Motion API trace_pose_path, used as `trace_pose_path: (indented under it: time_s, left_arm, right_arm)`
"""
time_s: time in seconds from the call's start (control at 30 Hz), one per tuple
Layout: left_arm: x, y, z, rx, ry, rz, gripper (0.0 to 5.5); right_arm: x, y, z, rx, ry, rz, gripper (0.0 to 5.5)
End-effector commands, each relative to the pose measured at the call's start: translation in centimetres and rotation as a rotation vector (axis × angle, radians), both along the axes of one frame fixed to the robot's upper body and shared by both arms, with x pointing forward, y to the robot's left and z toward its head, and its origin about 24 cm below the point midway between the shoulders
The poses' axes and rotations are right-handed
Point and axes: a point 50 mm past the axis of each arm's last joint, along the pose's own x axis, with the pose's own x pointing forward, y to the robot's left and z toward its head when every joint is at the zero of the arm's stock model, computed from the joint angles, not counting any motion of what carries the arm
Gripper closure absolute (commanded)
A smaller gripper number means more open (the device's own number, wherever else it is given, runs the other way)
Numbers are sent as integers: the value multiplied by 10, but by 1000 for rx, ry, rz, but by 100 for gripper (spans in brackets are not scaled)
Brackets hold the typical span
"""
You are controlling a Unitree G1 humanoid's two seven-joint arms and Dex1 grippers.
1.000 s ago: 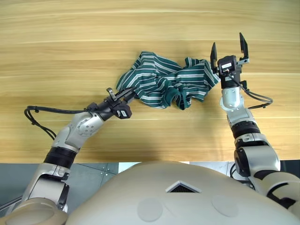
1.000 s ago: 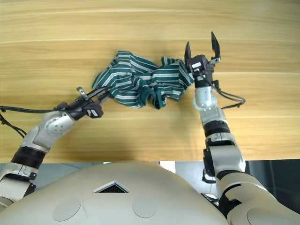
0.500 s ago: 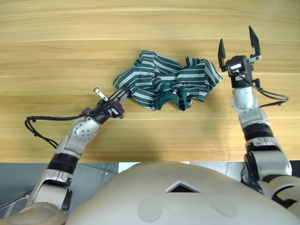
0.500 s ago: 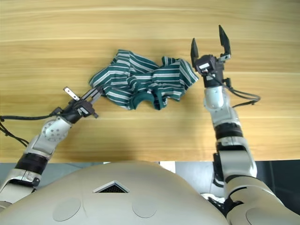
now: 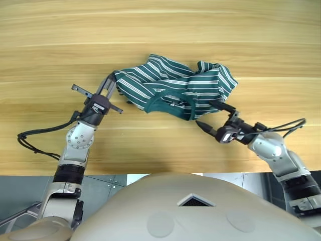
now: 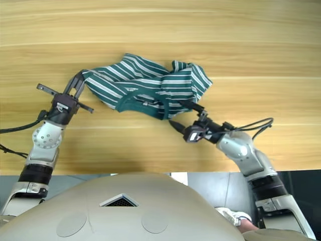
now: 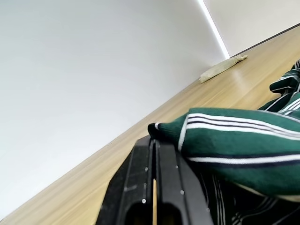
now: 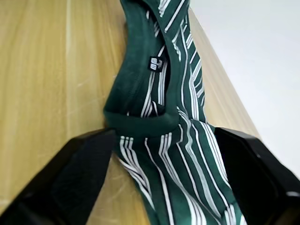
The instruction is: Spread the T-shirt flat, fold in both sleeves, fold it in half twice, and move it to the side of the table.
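Observation:
A green T-shirt with white stripes (image 5: 175,88) lies bunched in the middle of the wooden table (image 5: 150,25), its collar turned toward the near edge. My left gripper (image 5: 109,85) is at the shirt's left end and is shut on a fold of the fabric (image 7: 225,136). My right gripper (image 5: 211,115) is low over the table at the shirt's near right side and stands open. In the right wrist view its two fingers (image 8: 89,154) flank the collar (image 8: 140,124) without touching it.
The table's front edge (image 5: 165,172) runs just behind both arms. Black cables (image 5: 40,133) trail from each wrist (image 5: 286,125). A small beige object (image 7: 222,68) lies far off on the table by the wall. Bare wood stretches beyond the shirt.
My left gripper has drawn the shirt's left end leftward and away, stretching that side out. My right gripper has swung from the shirt's far right corner to its near side by the collar, still open.

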Motion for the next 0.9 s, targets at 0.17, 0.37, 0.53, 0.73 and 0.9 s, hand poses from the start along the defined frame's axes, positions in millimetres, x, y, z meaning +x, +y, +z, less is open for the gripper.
trace_pose_path:
  time_s: [0.17,0.37,0.53,0.73,0.9]
  left_arm:
    - [-2,10,7,-45,-46,61,549]
    - [-2,14,12,-54,-62,77,549]
    - [-4,12,12,-61,-63,68,549]
    - [-5,10,9,-63,-52,61,549]
    - [-9,11,6,-62,-39,67,549]
  right_arm:
    - [10,-8,-16,-152,5,-29,162]
    - [7,-24,-8,-206,-33,-84,162]
    - [12,-29,-8,-262,-53,-105,162]
    - [20,-21,-17,-252,-50,-93,162]
    - [20,-22,-22,-257,-47,-93,162]
